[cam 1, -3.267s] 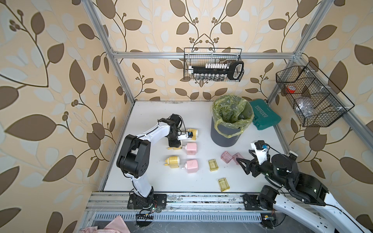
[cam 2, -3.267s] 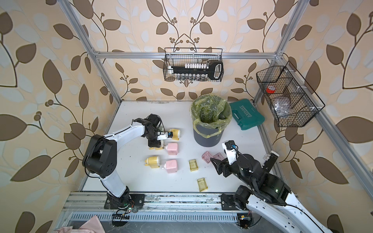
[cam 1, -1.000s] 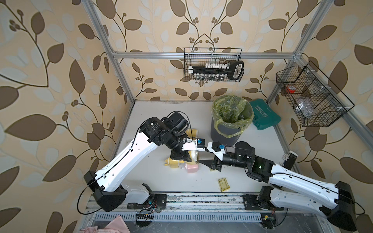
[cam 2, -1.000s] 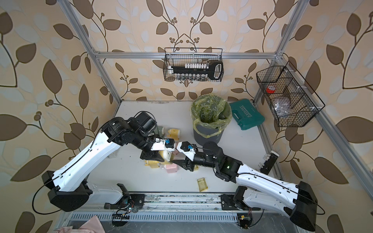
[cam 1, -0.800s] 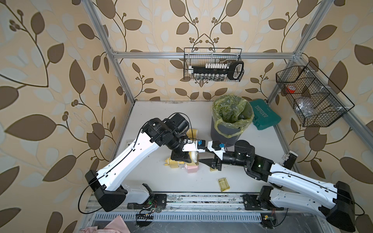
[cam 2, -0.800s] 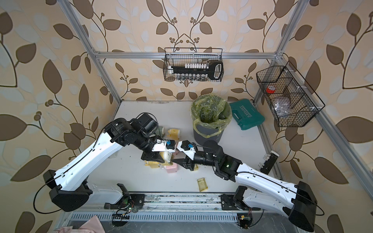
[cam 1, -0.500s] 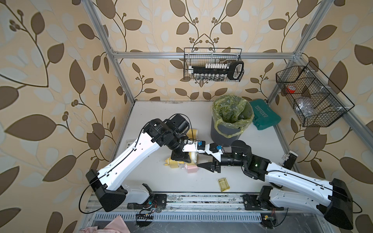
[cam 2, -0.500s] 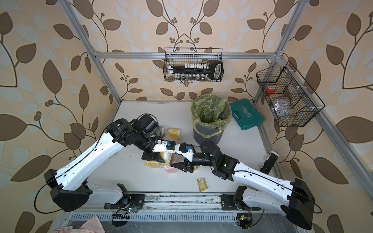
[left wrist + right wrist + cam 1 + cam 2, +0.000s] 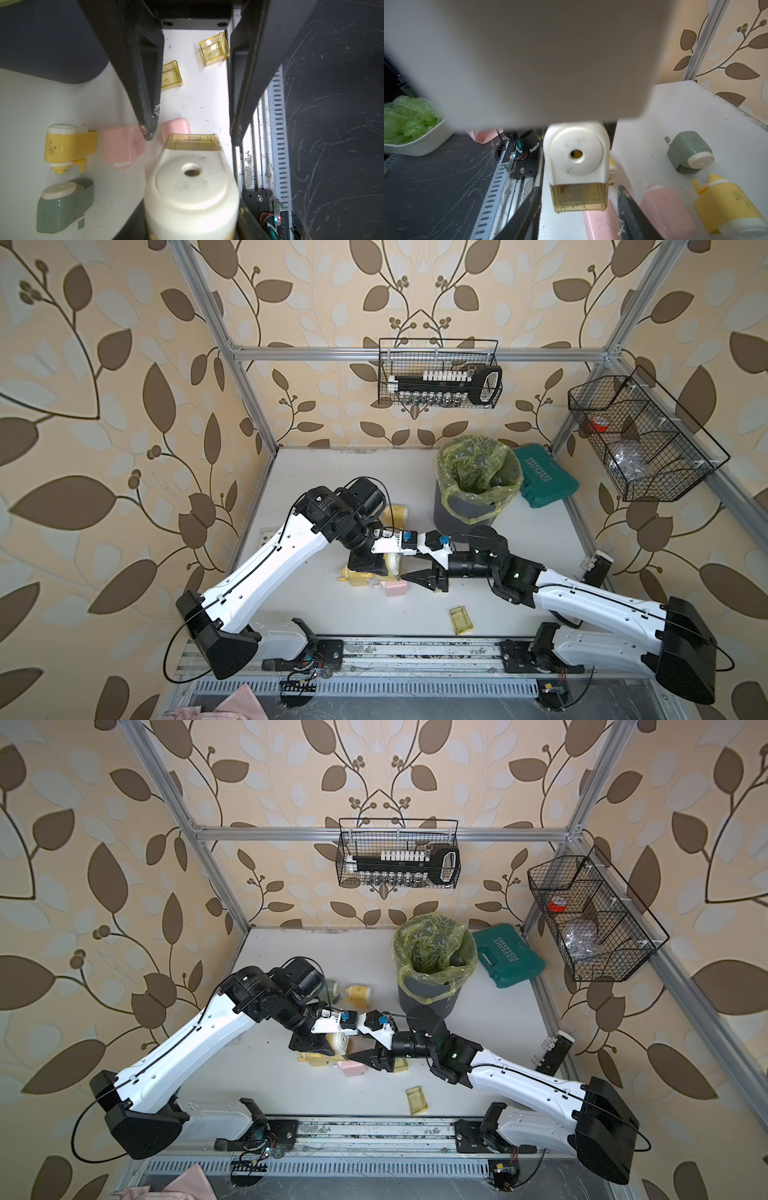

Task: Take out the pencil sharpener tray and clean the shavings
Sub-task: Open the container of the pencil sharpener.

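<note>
Two tools engaged. Left tool [image 9: 376, 568] clamps cream sharpener [image 9: 576, 153] above surface [image 9: 532, 543]; right tool [image 9: 415, 574], released, flanks its yellow tray [image 9: 578, 197], shavings [image 9: 571, 205] inside. Step: tray extraction. Next, likely: close, pull straight.

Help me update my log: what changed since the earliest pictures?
The left hand, shut on the cream sharpener, raised it off the table and brought it nearer the front. The right hand swung in from the right side; it is open, flanking the yellow tray, not gripping. The bin and the loose tray near the front edge stayed put.
</note>
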Robot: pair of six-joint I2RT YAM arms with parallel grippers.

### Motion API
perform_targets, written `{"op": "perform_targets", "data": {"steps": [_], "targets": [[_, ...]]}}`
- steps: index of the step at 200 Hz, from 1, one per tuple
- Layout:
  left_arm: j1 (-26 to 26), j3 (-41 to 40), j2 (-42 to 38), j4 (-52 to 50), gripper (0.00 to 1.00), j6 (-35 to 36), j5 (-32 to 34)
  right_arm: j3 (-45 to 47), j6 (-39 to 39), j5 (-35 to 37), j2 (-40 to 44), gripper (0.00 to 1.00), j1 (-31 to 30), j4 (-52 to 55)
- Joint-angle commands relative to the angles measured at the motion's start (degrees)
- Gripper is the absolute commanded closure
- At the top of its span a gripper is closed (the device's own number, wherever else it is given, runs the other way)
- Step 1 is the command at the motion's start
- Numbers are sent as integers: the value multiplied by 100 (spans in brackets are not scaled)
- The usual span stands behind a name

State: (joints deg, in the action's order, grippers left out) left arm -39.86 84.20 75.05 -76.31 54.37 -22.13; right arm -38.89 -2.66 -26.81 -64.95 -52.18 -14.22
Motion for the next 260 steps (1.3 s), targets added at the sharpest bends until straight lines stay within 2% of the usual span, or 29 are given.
{"op": "perform_targets", "data": {"steps": [1,42,93,151,260], "targets": [[-36,21,-91,431,100,196,-454,96,156,23,-191,45,-20,34],[41,-33,-51,527,100,223,-571,224,308,-17,-337,45,-20,-189],[100,-26,-139,565,100,232,-650,268,362,-64,-517,35,-20,-370],[139,-185,-352,746,100,175,-858,516,485,98,-409,31,-20,-734],[200,-378,-579,680,100,159,-934,865,415,408,190,31,-20,-951]]}}
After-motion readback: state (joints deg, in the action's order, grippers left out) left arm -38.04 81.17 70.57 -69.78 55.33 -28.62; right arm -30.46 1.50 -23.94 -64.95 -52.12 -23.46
